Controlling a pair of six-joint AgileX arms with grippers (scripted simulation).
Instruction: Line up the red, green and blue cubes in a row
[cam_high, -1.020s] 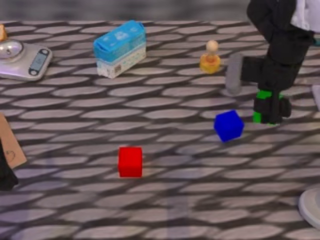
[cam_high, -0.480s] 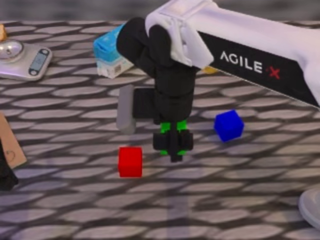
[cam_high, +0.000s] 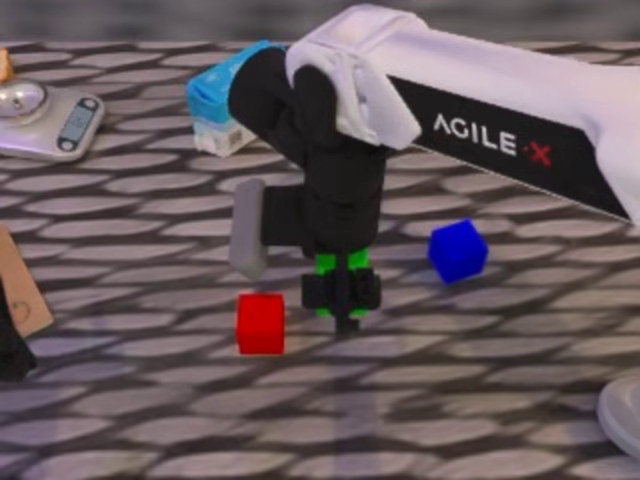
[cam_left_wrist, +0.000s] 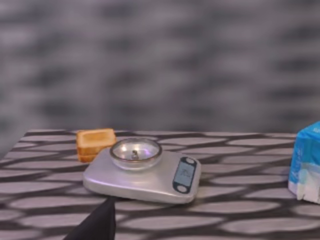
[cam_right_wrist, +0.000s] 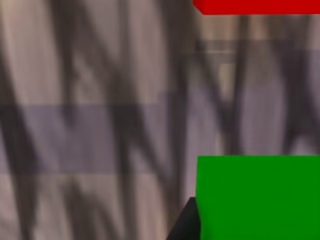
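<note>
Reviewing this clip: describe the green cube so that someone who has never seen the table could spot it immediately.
Find the white and black right arm reaching in from the top view's right across the table. At its tip, the right pincer holds the green cube, just right of the red cube. Unlike the red and blue cube, it is gripped rather than lying free.

Right gripper (cam_high: 343, 293) clamped, mid-table; left parked

The table (cam_high: 130, 420) wears a grey cover patterned with pale oval cobbles between dark lines. Behind its far edge, beyond the kitchen scale (cam_left_wrist: 142, 172), rises a blurred grey wall (cam_left_wrist: 160, 60) with faint horizontal banding, evenly lit.
</note>
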